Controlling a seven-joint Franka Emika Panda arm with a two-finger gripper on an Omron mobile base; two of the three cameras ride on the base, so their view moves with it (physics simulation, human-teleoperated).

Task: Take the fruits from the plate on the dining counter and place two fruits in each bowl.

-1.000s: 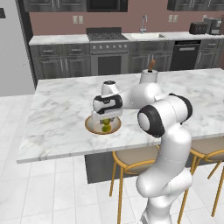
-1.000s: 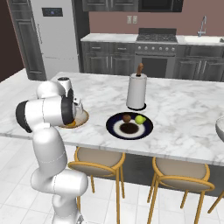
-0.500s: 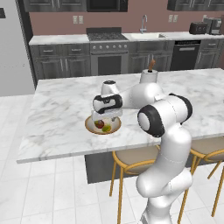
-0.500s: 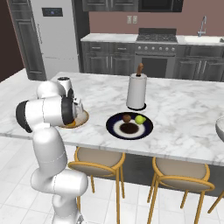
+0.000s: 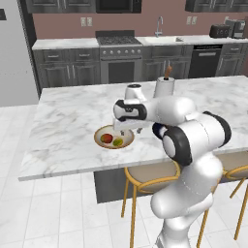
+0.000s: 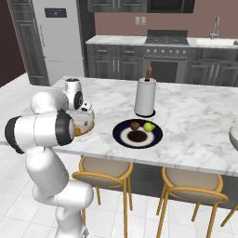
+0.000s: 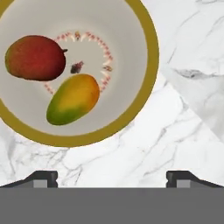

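The tan-rimmed bowl (image 5: 114,137) stands on the dining counter (image 5: 68,116) and holds two fruits, a red-and-yellow one (image 7: 35,57) and a yellow-green one (image 7: 73,99). My gripper (image 5: 124,130) hangs open just above the bowl's right rim, with nothing between its fingertips (image 7: 41,177). In the hand view the bowl (image 7: 148,65) lies ahead of the tips and only marble is between them. The navy plate (image 6: 137,133) carries a brownish fruit (image 6: 134,125) and a yellow-green fruit (image 6: 148,126). The pale grey-white bowl (image 6: 234,137) is cut off by the right edge.
A paper towel roll on a holder (image 6: 145,97) stands just behind the plate. Stools with yellow legs (image 6: 186,186) line the counter's near side. Dark cabinets and a stove (image 5: 118,58) fill the back wall, across a white tiled floor.
The hand has shifted slightly right, off the middle of the tan bowl, and both fruits in the bowl now show uncovered beside it.
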